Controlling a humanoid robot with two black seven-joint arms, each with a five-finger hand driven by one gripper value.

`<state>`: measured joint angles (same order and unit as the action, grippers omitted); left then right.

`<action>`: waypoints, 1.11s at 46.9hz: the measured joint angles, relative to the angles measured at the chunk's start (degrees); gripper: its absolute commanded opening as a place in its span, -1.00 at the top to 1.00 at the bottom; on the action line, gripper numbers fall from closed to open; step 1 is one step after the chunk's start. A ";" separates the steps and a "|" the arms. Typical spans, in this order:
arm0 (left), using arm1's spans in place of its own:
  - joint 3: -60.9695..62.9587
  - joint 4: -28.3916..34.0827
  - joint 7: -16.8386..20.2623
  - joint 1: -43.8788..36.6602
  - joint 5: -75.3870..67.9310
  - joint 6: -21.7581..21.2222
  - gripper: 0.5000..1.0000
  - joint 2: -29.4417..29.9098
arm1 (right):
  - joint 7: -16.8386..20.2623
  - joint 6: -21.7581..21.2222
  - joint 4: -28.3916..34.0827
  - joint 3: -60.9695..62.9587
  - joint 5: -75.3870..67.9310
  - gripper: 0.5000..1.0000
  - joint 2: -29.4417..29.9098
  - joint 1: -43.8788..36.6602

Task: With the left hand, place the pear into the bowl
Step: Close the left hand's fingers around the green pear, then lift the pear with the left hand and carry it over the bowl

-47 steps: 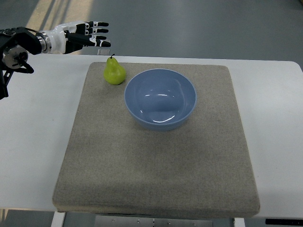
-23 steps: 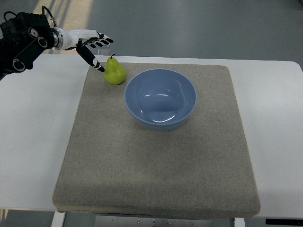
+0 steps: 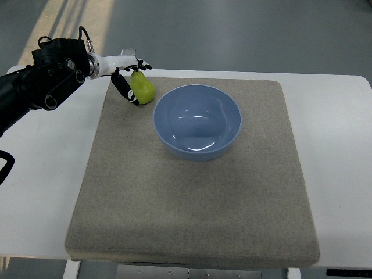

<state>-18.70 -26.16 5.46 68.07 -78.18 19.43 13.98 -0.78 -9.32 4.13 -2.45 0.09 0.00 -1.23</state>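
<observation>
**Left hand closing around the pear at the mat's far-left corner**

The left hand (image 3: pixel 129 74) reached in from the picture's left edge on a black arm with a white wrist, and sat at the far-left corner of the mat. Its fingers were partly curled around the pear (image 3: pixel 143 88): a black thumb (image 3: pixel 124 89) lay against the fruit's left side, and the other fingertips hooked over the top by the stem. Whether the grip was firm could not be told; the pear appeared to rest on the mat (image 3: pixel 192 197), leaning slightly.

The pear was yellow-green and stood just beside the bowl (image 3: pixel 197 121), off its far-left rim and apart from it. The bowl was light blue, upright, and sat on the far half of the mat, about centred left to right, with only reflections visible inside.

The mat was a grey-beige square pad covering most of the white table (image 3: pixel 337 151), whose bare surface showed on both sides. Beyond the table's far edge lay a grey floor (image 3: pixel 244 32).
</observation>
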 measured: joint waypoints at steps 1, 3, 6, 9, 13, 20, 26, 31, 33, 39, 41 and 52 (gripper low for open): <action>0.02 0.20 0.00 -0.18 -0.26 -0.58 -0.97 -0.13 | 0.00 -0.01 0.00 0.00 0.00 -0.70 0.00 0.00; 0.06 0.52 -0.01 -0.57 -0.82 -1.61 -0.97 -0.50 | 0.00 -0.01 0.00 0.01 0.00 -0.70 0.00 0.00; 0.07 0.66 -0.01 -1.05 -1.35 -2.73 -0.98 -0.69 | 0.00 -0.01 0.00 0.00 0.00 -0.70 0.00 0.00; 0.05 0.68 -0.01 -1.53 -1.44 -3.80 -0.97 -0.83 | 0.00 -0.01 0.00 -0.01 0.00 -0.70 0.00 0.00; -0.01 0.67 -0.01 -2.21 -1.43 -4.64 -0.97 -1.51 | 0.00 -0.01 0.00 -0.01 0.00 -0.70 0.00 0.00; -0.07 0.63 0.00 -2.87 -1.42 -4.88 -0.97 -2.09 | 0.00 -0.01 0.00 0.01 0.00 -0.70 0.00 -0.02; -0.07 0.61 0.01 -2.99 -1.42 -4.88 -0.91 -2.22 | 0.00 -0.01 0.00 0.00 0.00 -0.70 0.00 -0.01; -0.09 0.58 0.01 -2.99 -1.43 -4.89 -0.56 -2.29 | 0.00 -0.01 0.00 -0.01 0.00 -0.70 0.00 0.00; -0.08 0.54 0.01 -3.01 -1.44 -4.92 -0.36 -2.29 | 0.00 -0.01 0.00 -0.01 0.00 -0.70 0.00 0.00; -0.10 0.50 0.06 -3.03 -1.44 -4.92 0.41 -2.22 | -0.01 -0.01 0.00 -0.01 0.00 -0.69 0.00 0.00; -0.11 0.50 0.07 -3.03 -1.44 -4.93 0.64 -2.21 | 0.00 -0.01 0.00 -0.01 0.00 -0.70 0.00 0.00; -0.68 -0.60 0.06 -2.77 -0.63 -4.93 1.00 -1.52 | -0.01 -0.01 0.00 -0.01 0.00 -0.70 0.00 0.00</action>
<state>-19.38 -26.76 5.52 65.30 -78.82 14.50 12.46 -0.79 -9.32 4.13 -2.45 0.09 0.00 -1.23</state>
